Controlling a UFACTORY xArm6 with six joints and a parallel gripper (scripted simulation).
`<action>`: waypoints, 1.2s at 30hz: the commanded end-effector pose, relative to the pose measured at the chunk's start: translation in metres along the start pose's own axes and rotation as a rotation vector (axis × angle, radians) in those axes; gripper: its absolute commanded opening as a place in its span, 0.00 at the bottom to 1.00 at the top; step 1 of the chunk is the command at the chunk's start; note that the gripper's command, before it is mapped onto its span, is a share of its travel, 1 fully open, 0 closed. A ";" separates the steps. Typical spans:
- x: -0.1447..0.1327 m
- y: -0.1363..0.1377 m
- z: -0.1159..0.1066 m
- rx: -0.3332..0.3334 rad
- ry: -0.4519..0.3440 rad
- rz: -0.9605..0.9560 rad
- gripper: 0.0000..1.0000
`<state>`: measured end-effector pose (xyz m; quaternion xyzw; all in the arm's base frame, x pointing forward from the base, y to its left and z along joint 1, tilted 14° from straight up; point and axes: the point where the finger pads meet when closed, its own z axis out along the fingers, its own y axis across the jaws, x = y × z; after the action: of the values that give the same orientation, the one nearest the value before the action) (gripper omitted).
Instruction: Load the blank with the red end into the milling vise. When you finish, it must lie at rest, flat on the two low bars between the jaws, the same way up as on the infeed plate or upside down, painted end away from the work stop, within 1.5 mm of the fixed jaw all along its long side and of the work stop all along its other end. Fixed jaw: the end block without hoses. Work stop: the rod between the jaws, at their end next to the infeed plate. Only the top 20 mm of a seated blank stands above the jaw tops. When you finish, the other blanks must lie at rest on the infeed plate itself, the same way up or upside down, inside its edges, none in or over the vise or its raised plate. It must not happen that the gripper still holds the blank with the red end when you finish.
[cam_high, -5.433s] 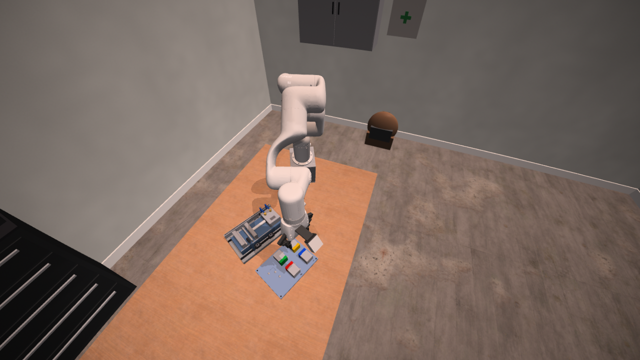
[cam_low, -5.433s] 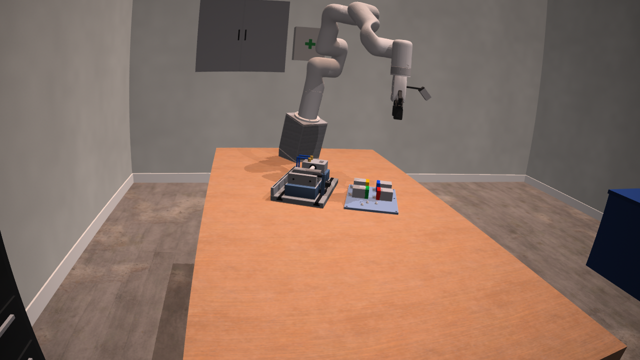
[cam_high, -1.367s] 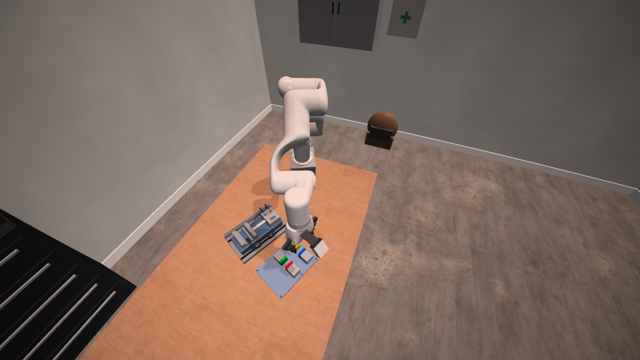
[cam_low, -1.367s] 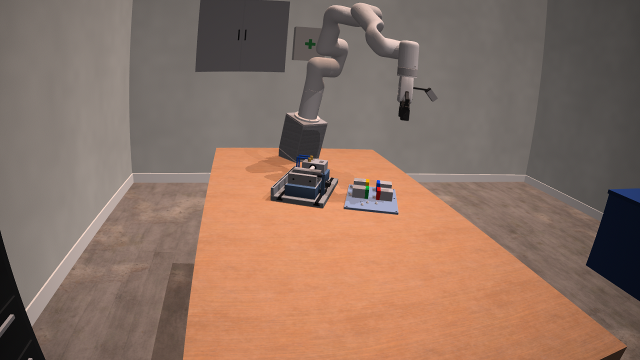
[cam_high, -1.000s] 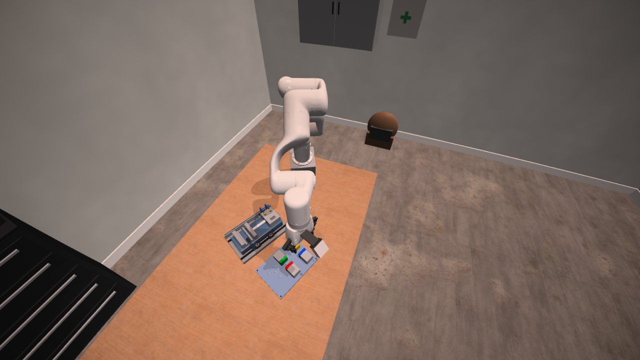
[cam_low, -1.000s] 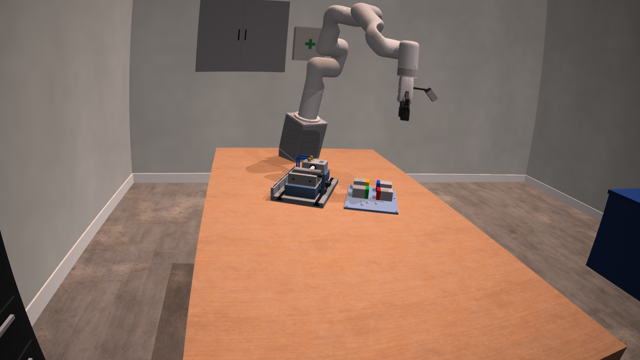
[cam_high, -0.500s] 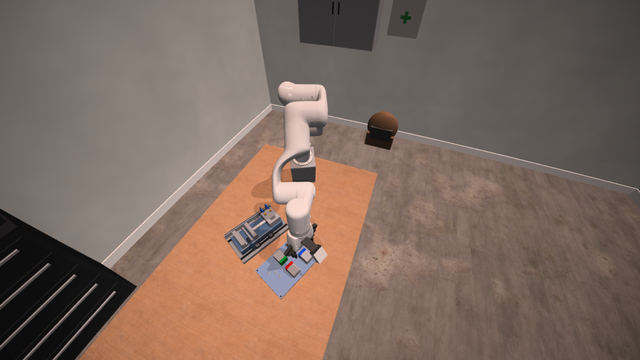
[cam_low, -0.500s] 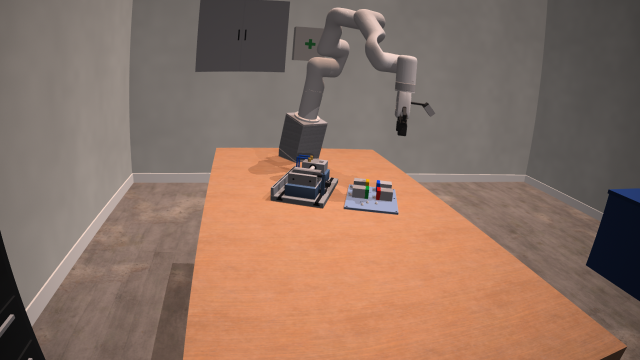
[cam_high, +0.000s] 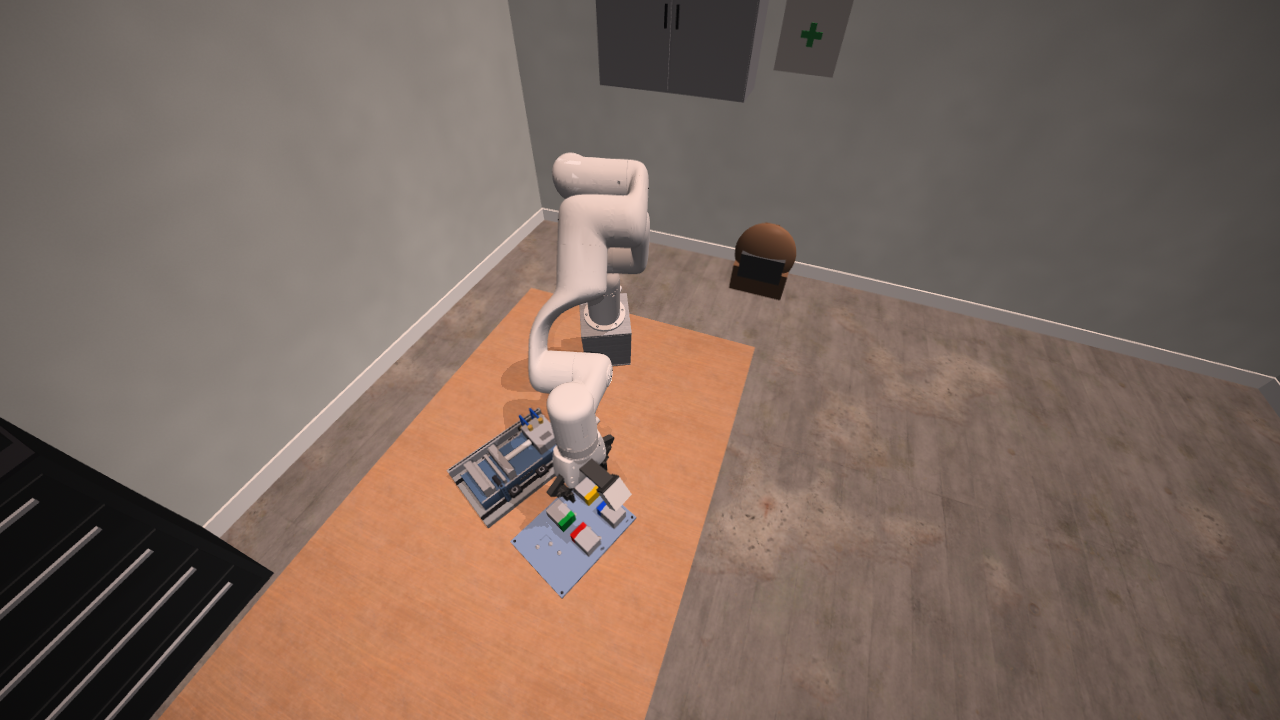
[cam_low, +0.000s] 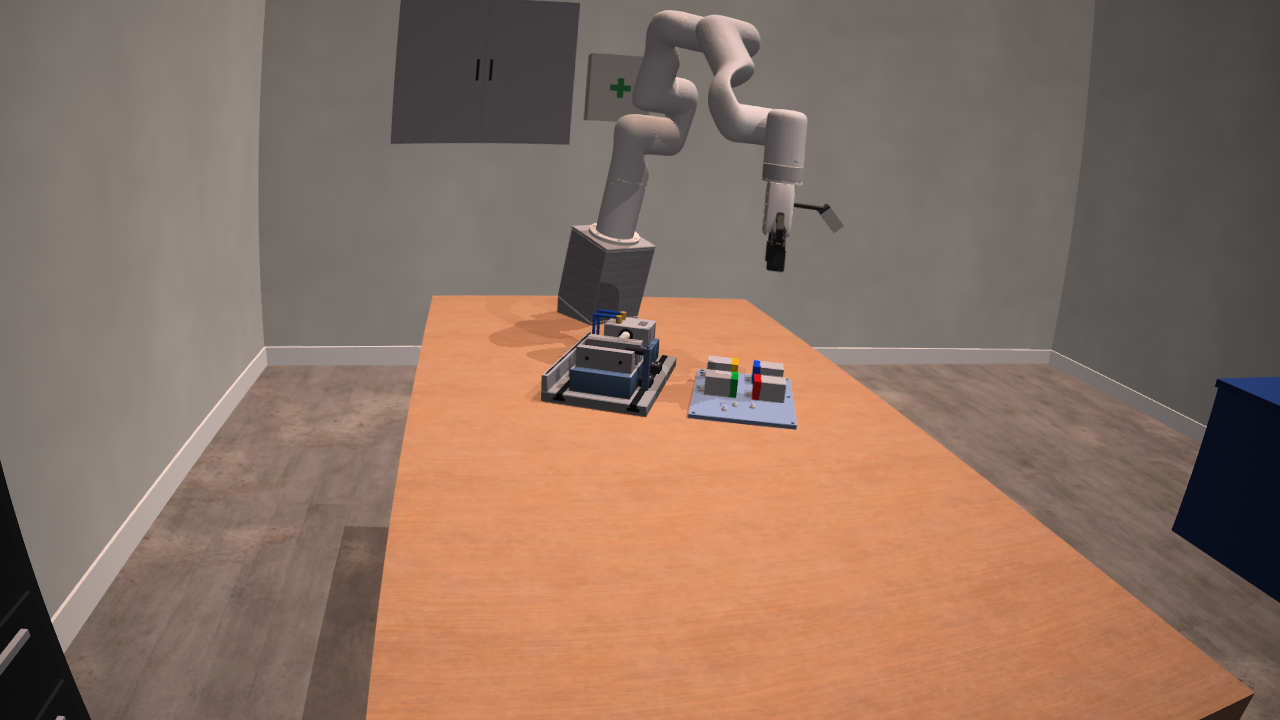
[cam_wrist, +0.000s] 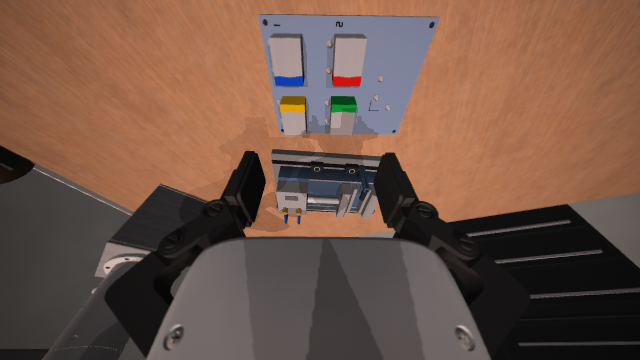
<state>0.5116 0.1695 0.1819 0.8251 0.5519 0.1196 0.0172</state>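
Observation:
The blank with the red end (cam_high: 586, 538) (cam_low: 771, 388) (cam_wrist: 349, 56) lies on the infeed plate (cam_high: 562, 574) (cam_low: 711, 415) (cam_wrist: 411, 57), its red end toward the vise in the wrist view. The vise (cam_low: 604, 381) (cam_wrist: 318, 174) stands beside the plate. Its fixed jaw (cam_high: 477, 478) (cam_low: 608, 358) (cam_wrist: 369, 204) is at the end away from the hoses. The dark work stop (cam_wrist: 364, 184) shows on the plate side. My gripper (cam_high: 584, 465) (cam_low: 776, 261) (cam_wrist: 319, 166) is open and empty, high above the table. In the top view the arm hides part of the vise's near side.
The green-ended blank (cam_high: 560, 513) (cam_low: 719, 384) (cam_wrist: 343, 121), blue-ended blank (cam_high: 613, 513) (cam_low: 770, 369) (cam_wrist: 287, 55) and yellow-ended blank (cam_high: 588, 491) (cam_low: 721, 364) (cam_wrist: 293, 120) also lie on the plate. Small pins stick up from it. Blue hoses (cam_high: 529, 417) (cam_wrist: 286, 219) rise at the vise's other end.

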 end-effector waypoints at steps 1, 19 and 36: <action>-0.006 0.002 -0.002 -0.005 0.008 -0.002 1.00; 0.000 0.002 -0.003 -0.005 0.008 -0.003 1.00; 0.006 0.001 -0.003 -0.005 0.008 -0.002 1.00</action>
<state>0.5128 0.1735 0.1838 0.8241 0.5528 0.1220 0.0168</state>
